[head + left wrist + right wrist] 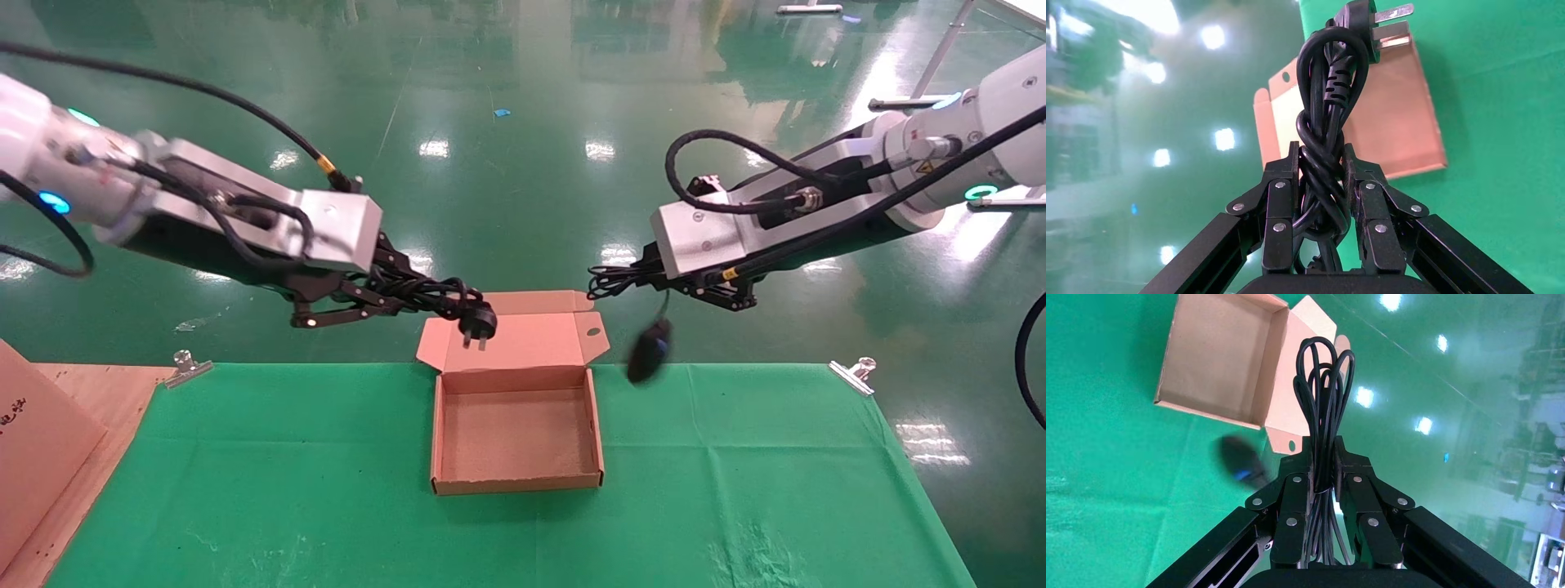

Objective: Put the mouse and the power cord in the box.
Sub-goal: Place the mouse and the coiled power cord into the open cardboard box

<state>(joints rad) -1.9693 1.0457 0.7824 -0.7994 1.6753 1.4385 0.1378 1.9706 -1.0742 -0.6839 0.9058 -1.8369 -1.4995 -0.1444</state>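
Left gripper (368, 298) hangs above the far edge of the tabletop (245, 457), its fingers (1281, 202) clamped on the twisted bundle of the power cord (425, 296); the plug (476, 324) juts out over the raised lid of the box (516, 437), prongs pointing down. The left wrist view shows what the head view cannot: the cord pinched between both pads, looped into a knot-like coil. Right gripper (654, 276) is likewise closed, on the coiled thin cable (1324, 404) of the mouse (650, 349), and the right wrist view makes that grip plain. The mouse itself dangles below, just right of the box's lid and apparently clear of the green cloth, though it is blurred. The box sits open on the cloth, nothing visible inside. Metal clips (852, 374) pin the cloth's far corners, and a wooden board (90, 392) lies at the left edge.
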